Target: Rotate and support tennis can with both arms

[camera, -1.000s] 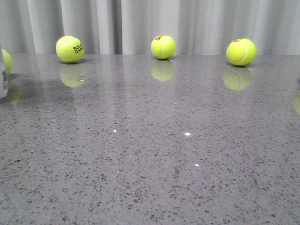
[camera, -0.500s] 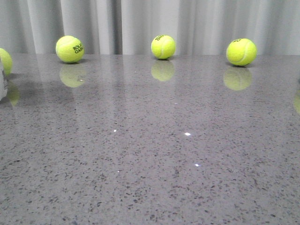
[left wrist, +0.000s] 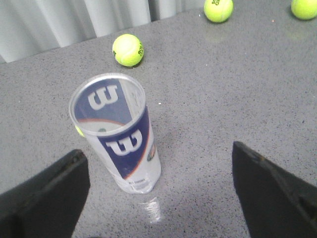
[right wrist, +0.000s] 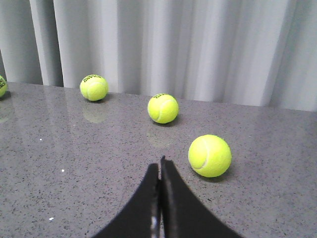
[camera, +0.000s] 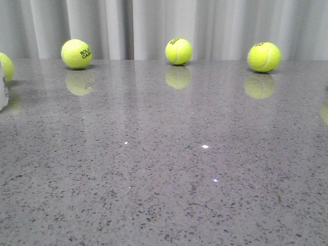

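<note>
Left wrist view first: my left gripper [left wrist: 158, 193] has its jaws spread wide with nothing between them, so the fingers [left wrist: 47, 193] can come in on either side of the tennis can [left wrist: 119, 134]. The can stands upright on the table [left wrist: 223, 89], open mouth up, just ahead of that gap and nearer the one finger. I judge the wide stance is for taking the can's round body. My right gripper [right wrist: 159, 198] has its jaws pressed together, holding nothing, and the can is nowhere in its view. Beyond the can, a tennis ball [left wrist: 128, 49] lies near it; two more lie farther off. Seen from the front, only a sliver of the can shows.
</note>
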Motion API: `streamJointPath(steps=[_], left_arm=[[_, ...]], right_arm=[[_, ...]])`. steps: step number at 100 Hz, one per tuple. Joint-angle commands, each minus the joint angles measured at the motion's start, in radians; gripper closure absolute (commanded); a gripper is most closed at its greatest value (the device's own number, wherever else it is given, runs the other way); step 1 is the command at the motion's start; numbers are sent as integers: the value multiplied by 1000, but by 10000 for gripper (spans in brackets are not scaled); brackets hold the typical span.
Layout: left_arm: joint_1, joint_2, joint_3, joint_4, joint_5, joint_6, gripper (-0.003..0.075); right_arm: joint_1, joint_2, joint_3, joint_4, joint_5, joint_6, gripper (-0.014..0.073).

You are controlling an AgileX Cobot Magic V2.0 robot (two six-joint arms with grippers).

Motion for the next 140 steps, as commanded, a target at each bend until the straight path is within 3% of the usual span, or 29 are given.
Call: streamJointPath(steps=[1, 21, 39, 54, 66, 78, 101, 140], left_arm=[[2, -106, 111, 8, -155, -53, 155], [2, -336, 449, 8, -352, -124, 155], [2, -497, 718, 8, -610, -126, 155], [2, -560, 867, 8, -824, -126, 157], [2, -563, 931, 8, -920, -126, 162], [2, -563, 949, 8, -945, -126, 281], [2, -563, 949, 8, -959, -126, 745], [2, -563, 949, 8, -964, -126, 741]], right_arm=[[-7, 8, -28, 2, -77, -2, 662], [-7, 8, -28, 2, -77, -2, 662], [-7, 8, -28, 2, -77, -2, 662], [-7, 8, -28, 2, -77, -2, 662], [-7, 8, -28, 2, -77, -2, 662], [-7, 8, -28, 2, -77, -2, 662], [-7, 8, -28, 2, -77, -2, 662], [-7, 8, -28, 2, -77, -2, 662]])
